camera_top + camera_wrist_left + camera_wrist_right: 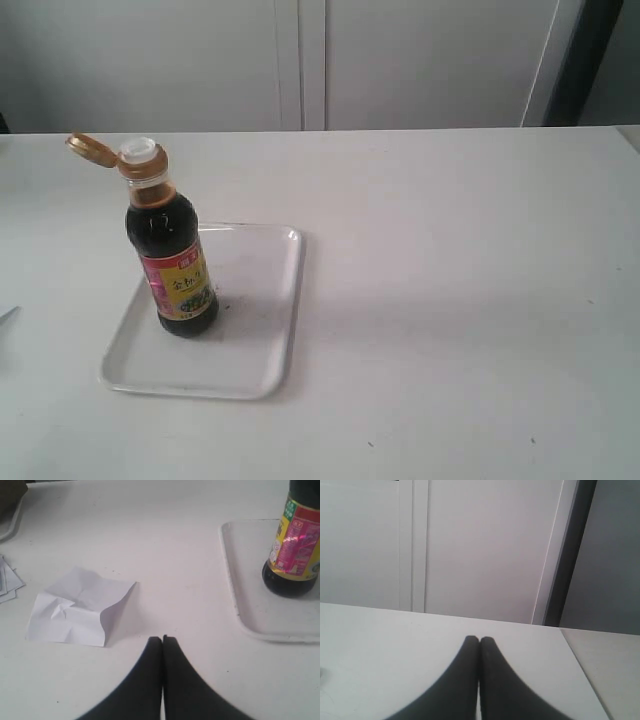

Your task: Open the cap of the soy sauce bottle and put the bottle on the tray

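At the far left a crumpled sheet of white paper [80, 611] is seen lying on the bench [450, 300]. Near it the left fingers [147, 680] are pressed together with nothing between them, held over bare surface and apart from the tray. Next comes the cap [88, 149], which is flipped back on its hinge and juts out to the left of the neck, so that the white spout [140, 151] is laid bare. The soy sauce bottle [175, 260] is found standing upright on the left half of the tray [270, 330], its base wholly inside the low rim and beside the dark specks. Both parts of the task are therefore judged to be done, and the step in hand is taken to be a clean withdrawal. It is done well if the left arm is drawn up and away from the tray rather than swept past it. The jutting cap is the first thing that could be caught, and a tall, open bottle on a narrow base could be tipped and spilled by a light knock. The paper should not be dragged along either. Further right the bench is bare. At the far right the right fingers [495, 680] are likewise closed on nothing, pointed towards pale cabinet doors [485, 545] and well apart from the tray, so only a steady hold is called for there.
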Controlling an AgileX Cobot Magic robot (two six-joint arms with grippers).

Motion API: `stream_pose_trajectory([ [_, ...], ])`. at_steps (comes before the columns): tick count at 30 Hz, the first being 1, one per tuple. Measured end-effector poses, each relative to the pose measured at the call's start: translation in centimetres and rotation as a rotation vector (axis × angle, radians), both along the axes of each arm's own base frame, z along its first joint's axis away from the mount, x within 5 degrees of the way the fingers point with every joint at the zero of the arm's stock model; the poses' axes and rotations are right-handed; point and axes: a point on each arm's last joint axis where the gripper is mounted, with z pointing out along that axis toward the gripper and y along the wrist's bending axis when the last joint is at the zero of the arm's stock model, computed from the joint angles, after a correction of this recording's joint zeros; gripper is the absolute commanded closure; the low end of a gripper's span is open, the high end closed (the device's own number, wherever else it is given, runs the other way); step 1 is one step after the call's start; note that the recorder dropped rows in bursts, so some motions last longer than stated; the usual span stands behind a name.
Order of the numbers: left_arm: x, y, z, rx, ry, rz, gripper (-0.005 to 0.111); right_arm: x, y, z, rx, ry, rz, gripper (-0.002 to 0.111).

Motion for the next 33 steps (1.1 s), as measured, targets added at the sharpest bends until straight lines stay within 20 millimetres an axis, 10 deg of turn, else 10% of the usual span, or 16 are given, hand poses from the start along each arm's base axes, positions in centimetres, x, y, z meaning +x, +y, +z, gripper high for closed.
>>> stream_pose_trajectory([
  [33, 0.7, 0.1, -2.2, -0.012, -0.047, 0.026, 0.107, 0.0, 0.0, 0.0, 0.000, 0.000, 0.000, 0.108],
])
